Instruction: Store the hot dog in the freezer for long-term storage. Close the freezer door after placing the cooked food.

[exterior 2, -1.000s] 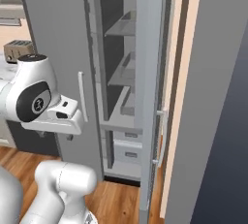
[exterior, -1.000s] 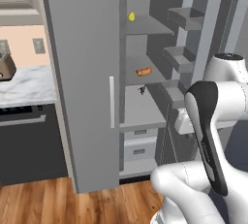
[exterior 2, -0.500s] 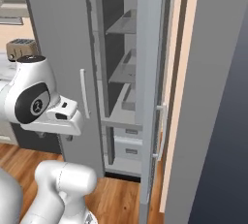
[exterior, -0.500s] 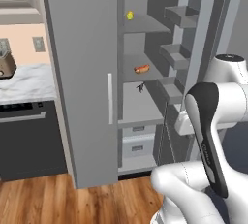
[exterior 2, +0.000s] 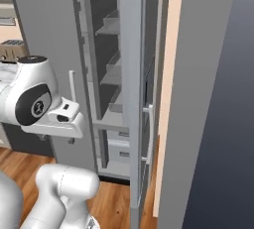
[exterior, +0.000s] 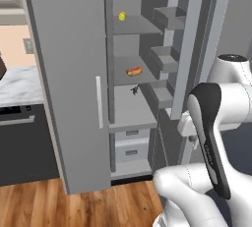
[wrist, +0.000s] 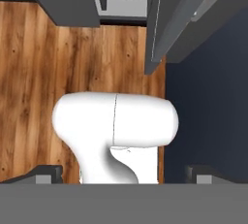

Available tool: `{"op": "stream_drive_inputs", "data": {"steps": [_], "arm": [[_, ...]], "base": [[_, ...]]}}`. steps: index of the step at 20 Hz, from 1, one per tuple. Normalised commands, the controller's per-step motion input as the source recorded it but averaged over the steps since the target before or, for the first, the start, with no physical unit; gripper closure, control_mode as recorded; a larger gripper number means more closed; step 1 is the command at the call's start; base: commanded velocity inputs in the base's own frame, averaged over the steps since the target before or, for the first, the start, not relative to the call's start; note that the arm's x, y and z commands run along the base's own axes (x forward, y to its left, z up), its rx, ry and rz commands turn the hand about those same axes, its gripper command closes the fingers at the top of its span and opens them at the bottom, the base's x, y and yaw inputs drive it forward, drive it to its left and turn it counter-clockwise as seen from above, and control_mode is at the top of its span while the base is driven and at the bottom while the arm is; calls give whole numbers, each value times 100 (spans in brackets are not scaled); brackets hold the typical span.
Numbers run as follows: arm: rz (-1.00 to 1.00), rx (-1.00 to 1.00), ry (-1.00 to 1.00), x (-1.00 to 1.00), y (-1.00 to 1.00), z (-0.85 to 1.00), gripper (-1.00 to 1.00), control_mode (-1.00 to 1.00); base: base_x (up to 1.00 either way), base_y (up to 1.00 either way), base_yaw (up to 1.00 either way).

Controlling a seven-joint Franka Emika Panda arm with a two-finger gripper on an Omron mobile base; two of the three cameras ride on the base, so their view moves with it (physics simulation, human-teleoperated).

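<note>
The hot dog (exterior: 134,70) lies on a middle shelf inside the open freezer (exterior: 129,59), a reddish sausage in a tan bun. The freezer door (exterior: 183,49) stands swung open to the right, its shelf bins facing in; the right base view shows the freezer door (exterior 2: 134,99) edge-on with its bar handle (exterior 2: 149,134). My gripper (wrist: 124,173) is open with nothing between its widely spread fingertips (wrist: 44,172), pointing down at the wood floor. It hangs low, in front of the door's outer edge and well away from the hot dog.
A small round yellow item (exterior: 121,16) sits on the upper shelf, and a tiny dark object (exterior: 134,90) on the shelf below the hot dog. Two drawers (exterior: 131,142) fill the freezer's bottom. The plain fridge door (exterior: 69,73) is closed on the left, beside a marble counter (exterior: 15,86).
The whole scene has slid a little to the left in both base views, so the camera has moved. The hot dog stays on its shelf and the door stays open.
</note>
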Motion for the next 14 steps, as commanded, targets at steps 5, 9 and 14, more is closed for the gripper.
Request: {"op": "stream_drive_inputs", "data": {"steps": [5,9,14], "arm": [[0,0,0,0,0,0,-100,100],[0,0,0,0,0,0,-100,100],[0,0,0,0,0,0,-100,100]], "base": [[2,-8,0],[13,0,0],[39,0,0]]}}
